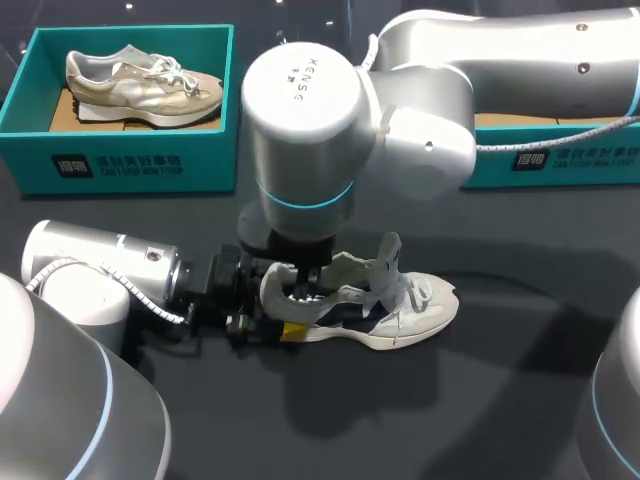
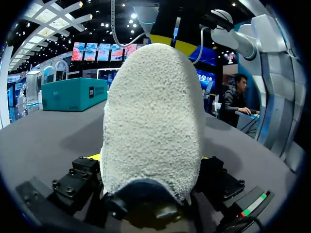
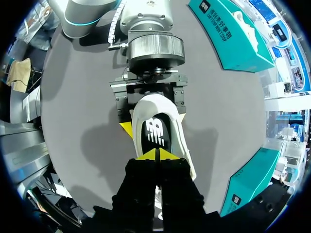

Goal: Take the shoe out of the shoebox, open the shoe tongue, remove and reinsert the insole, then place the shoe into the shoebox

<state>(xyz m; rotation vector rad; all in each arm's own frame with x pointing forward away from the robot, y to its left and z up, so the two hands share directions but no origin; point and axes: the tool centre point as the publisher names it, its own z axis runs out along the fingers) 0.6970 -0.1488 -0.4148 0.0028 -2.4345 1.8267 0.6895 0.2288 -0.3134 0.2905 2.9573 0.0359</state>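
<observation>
Out of its box and standing sole-down on the dark table [image 1: 480, 420]: white shoe [image 1: 405, 312], toe toward the robot's right. Clamped at the heel by the left tool [image 1: 284, 306], one yellow-tipped finger on either side, with the left arm [image 1: 90, 270] stretched low over the table from the left.

Lowered from above into the shoe's opening: right tool [image 3: 158, 155], yellow tips pressed together just over the dark insole [image 3: 156, 132]. Impossible to tell whether anything is pinched between them. Tongue [image 1: 388, 260] standing up and forward, laces loose beside it.

At the table's far left, teal shoebox [image 1: 130, 165] holding a beige shoe [image 1: 145, 85]. At the far right, second teal shoebox [image 1: 560, 165], largely hidden behind the right arm [image 1: 480, 70].
</observation>
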